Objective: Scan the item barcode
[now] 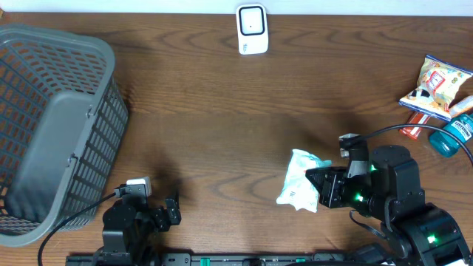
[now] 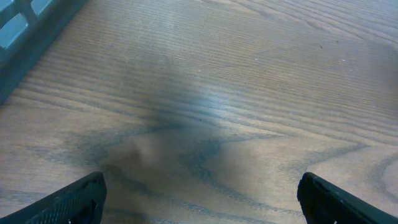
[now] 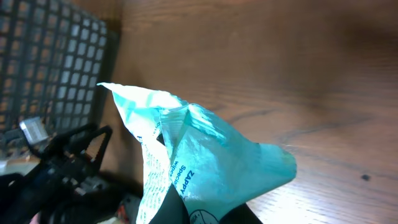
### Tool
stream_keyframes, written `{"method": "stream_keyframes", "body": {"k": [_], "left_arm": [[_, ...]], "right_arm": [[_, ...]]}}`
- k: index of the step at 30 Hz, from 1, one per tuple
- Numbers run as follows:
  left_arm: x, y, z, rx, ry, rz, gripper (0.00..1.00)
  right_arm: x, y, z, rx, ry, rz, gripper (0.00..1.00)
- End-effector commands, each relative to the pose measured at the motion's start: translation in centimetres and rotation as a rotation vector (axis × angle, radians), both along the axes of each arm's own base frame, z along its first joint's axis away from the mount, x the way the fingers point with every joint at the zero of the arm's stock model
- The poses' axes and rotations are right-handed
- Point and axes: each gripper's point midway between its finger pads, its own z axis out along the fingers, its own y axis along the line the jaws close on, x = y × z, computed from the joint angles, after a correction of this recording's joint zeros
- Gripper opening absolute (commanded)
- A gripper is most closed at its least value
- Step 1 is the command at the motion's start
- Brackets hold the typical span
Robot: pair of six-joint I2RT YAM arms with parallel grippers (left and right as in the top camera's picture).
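Near right: right gripper (image 1: 320,189) clamped on a crinkly white-and-teal plastic packet (image 1: 299,181), apparently held off the wooden table (image 1: 222,140), probably to present its barcode to the small white boxy scanner (image 1: 251,29) at the far edge. Near left: left gripper (image 1: 175,209) spread wide, empty.

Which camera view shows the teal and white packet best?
The right wrist view: the packet appears large and close, with some print visible on it. The overhead view shows it small, held by the shut right end effector. The left wrist view shows none of it.
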Motion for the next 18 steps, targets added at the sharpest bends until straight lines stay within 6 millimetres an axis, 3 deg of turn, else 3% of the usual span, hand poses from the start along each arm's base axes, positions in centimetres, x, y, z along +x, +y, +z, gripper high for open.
{"method": "stream_keyframes", "body": {"k": [1,6,13,16,18], "left_arm": [[-0.8,-0.1,-1.6,-0.006,0.065,-0.002,0.98],[-0.8,-0.1,-1.6,-0.006,0.065,-0.002,0.98],[-0.8,-0.1,-1.6,-0.006,0.065,-0.002,0.98],[-0.8,-0.1,-1.6,-0.006,0.065,-0.002,0.98],[-0.8,-0.1,-1.6,-0.006,0.065,-0.002,0.98]], "right_arm": [[-1.4,1.9,1.1,0.081,-0.007,0.126,0.01],[-3.6,4.3,3.1,0.162,-0.132,0.404,0.01],[-3.5,4.5,3.4,0.138,-0.208,0.465,0.01],[-2.7,4.5,3.3,0.084,-0.318,0.51,0.01],[-0.2,3.7,1.9,-0.02,-0.383,0.451,0.01]]}}
